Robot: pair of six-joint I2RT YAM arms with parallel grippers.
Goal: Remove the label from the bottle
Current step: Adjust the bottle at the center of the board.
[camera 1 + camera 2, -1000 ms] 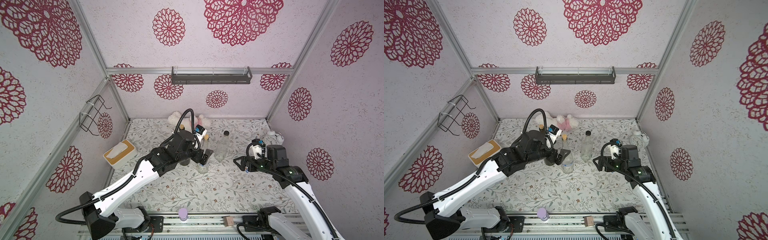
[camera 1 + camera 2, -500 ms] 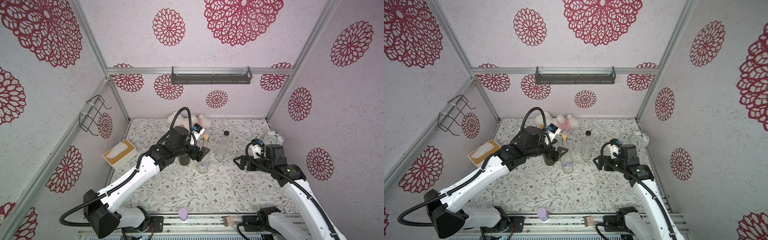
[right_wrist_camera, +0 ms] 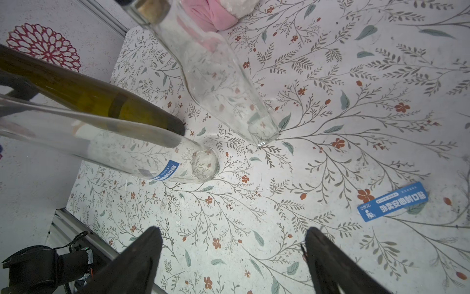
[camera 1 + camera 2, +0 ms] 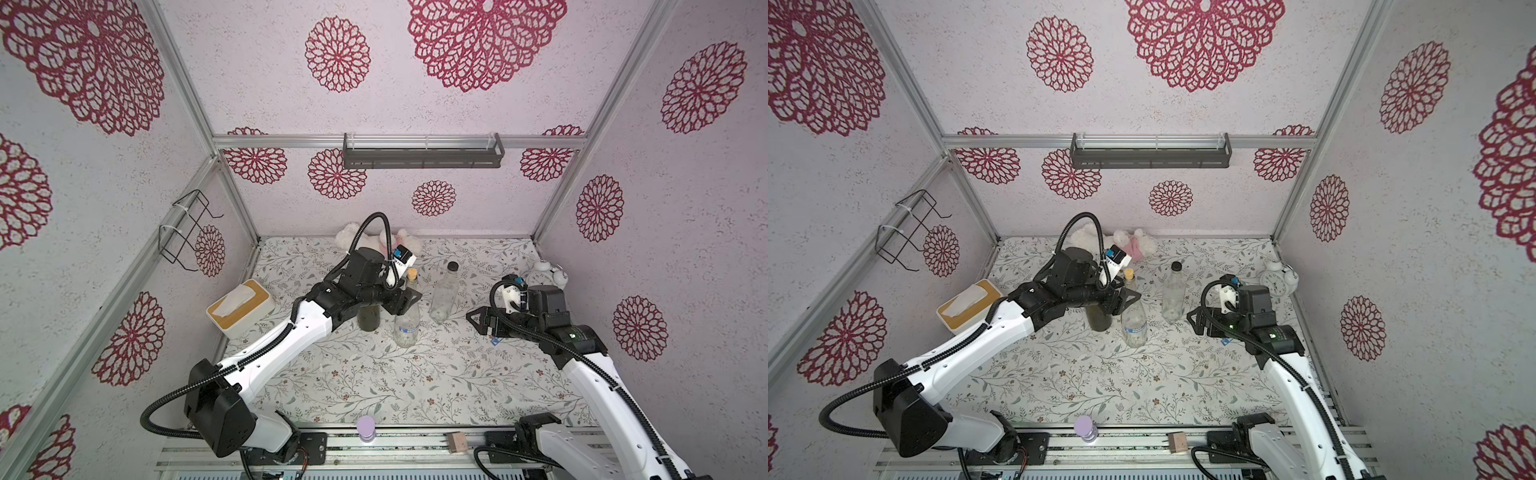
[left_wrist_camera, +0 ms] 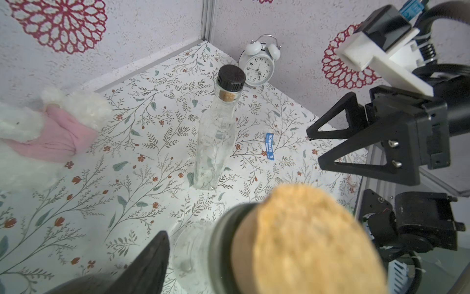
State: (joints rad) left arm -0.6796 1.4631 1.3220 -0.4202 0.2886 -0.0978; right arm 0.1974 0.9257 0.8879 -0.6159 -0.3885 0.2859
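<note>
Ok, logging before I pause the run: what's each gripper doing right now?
Left gripper: jaws at the neck of the labelled bottle; grip cannot be told.
Right gripper: open, holding nothing.

Beside the blurred cork (image 5: 305,241), only one of the left gripper's (image 4: 409,299) fingers (image 5: 150,262) shows.

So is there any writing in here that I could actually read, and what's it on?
"外卖安心封口贴": loose blue label lying on the table; its smaller print and logo are too small to read.
"封口贴", with the rest out of sight: stuck blue label on the clear bottle.
"1" to "12": dial of the white alarm clock.
Nothing else is legible.
</note>
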